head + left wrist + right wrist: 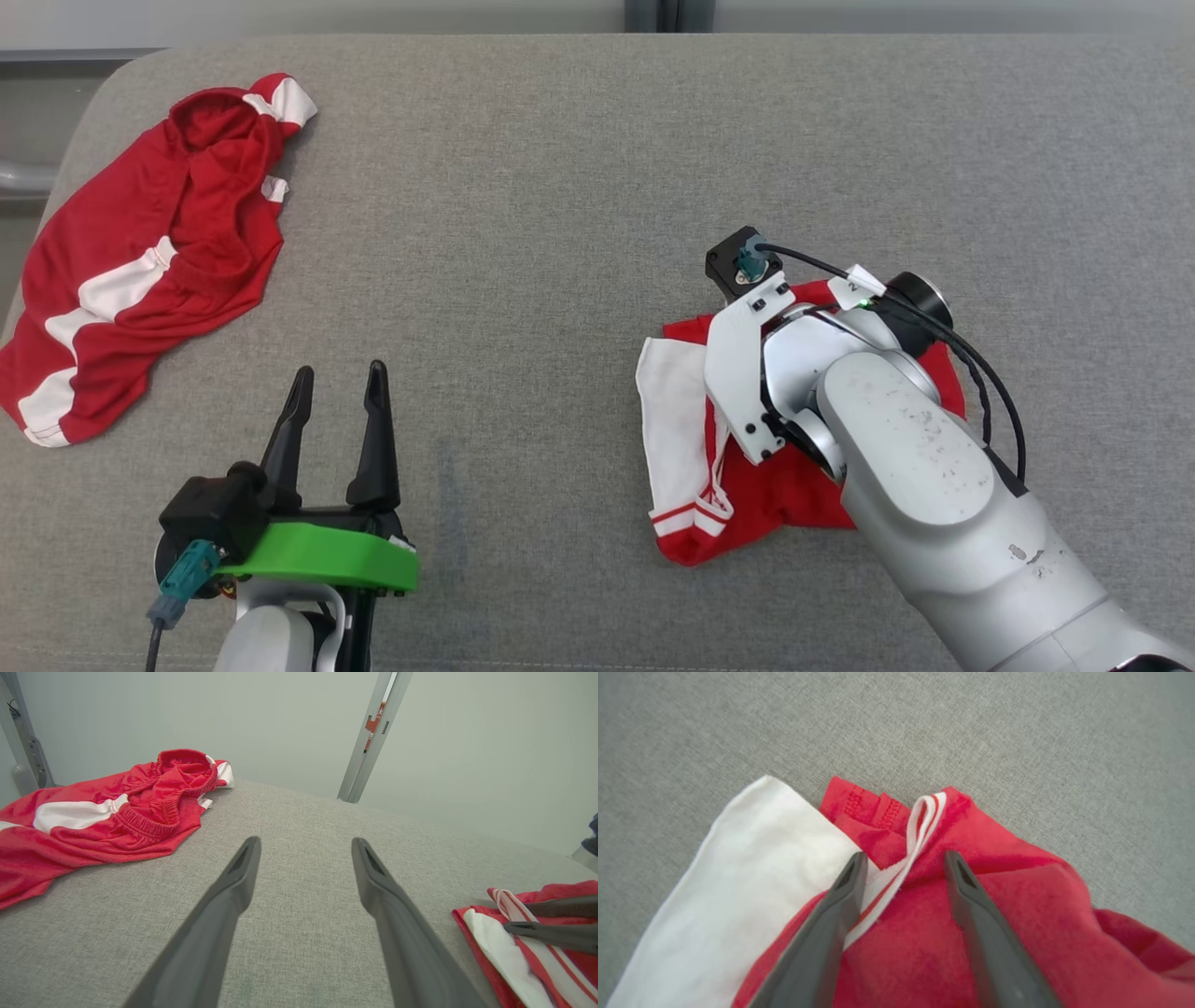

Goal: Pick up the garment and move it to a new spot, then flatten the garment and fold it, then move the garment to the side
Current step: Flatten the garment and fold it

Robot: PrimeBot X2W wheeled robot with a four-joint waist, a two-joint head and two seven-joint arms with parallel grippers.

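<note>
A folded red and white garment (681, 420) lies on the grey padded surface (560, 187) at the right. My right arm reaches down onto it, its wrist hiding the fingers in the head view. In the right wrist view my right gripper (903, 856) stands open, its fingers pressed on the garment (1017, 905) astride a raised white-striped fold (920, 826). The left wrist view shows those same fingers (551, 919) on the garment (490, 947). My left gripper (340, 371) hovers open and empty at the lower left, well clear of the cloth.
A second red and white garment (140, 271) lies crumpled at the far left, reaching the surface's left edge. It shows at the upper left (117, 816) in the left wrist view. A pale wall and a metal post (369, 737) stand behind the surface.
</note>
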